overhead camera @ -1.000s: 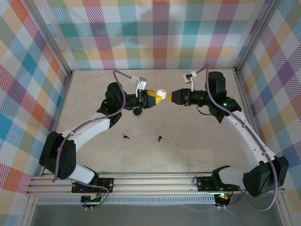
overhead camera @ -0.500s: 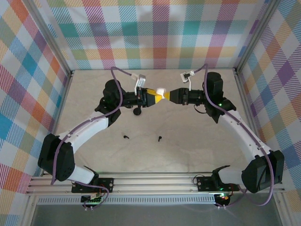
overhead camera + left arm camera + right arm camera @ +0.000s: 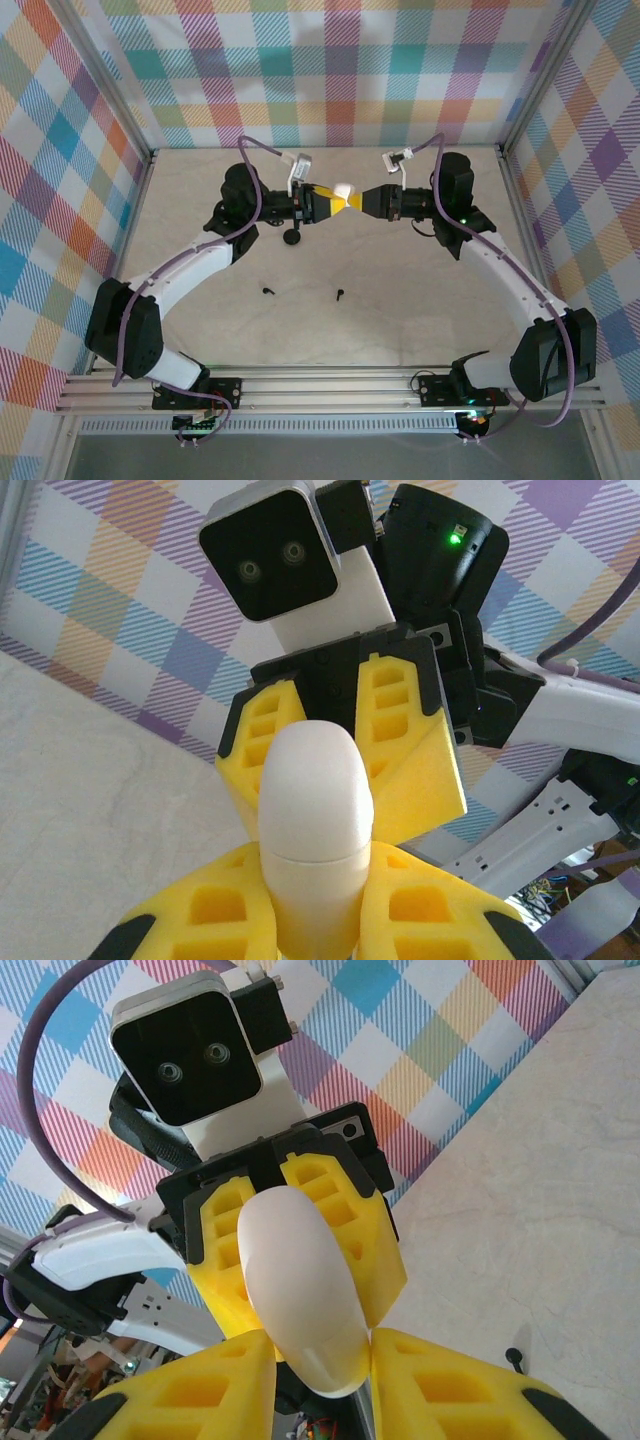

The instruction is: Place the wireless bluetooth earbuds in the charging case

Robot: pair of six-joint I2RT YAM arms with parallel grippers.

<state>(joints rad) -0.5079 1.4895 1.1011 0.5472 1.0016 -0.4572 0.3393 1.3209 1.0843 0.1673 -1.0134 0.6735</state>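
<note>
While held off the surface (image 3: 420, 300), the white charging case (image 3: 343, 190) sits between the two pincers, above the far middle of the workspace.

Case: glossy white, smooth, rounded like an elongated egg. Lid shut. In the left wrist view a fine seam rings it near the lower end. No marks or ports visible.

Left pincer (image 3: 332, 197): clamped on the case. Its yellow fingers (image 3: 220, 910) press both flanks just below the seam.

Right pincer (image 3: 357, 202): comes in from the opposite side, tip to tip with the left one. In the right wrist view its yellow fingers (image 3: 450, 1385) lie against either side of the case's near end, so it is gripping the case too.

Black earbuds: two, tiny and stemmed, lying loose on the surface nearer the arm bases and well apart from the case. One (image 3: 268, 291) lies below the left arm's forearm. The other (image 3: 340, 295) lies to its right, roughly under the case's position in the top view. Orientation too small to read. A small dark speck (image 3: 513, 1357) on the surface in the right wrist view may be one of them; cannot tell.

Surround: pale marbled surface and plaid walls (image 3: 330, 70) on three sides.
</note>
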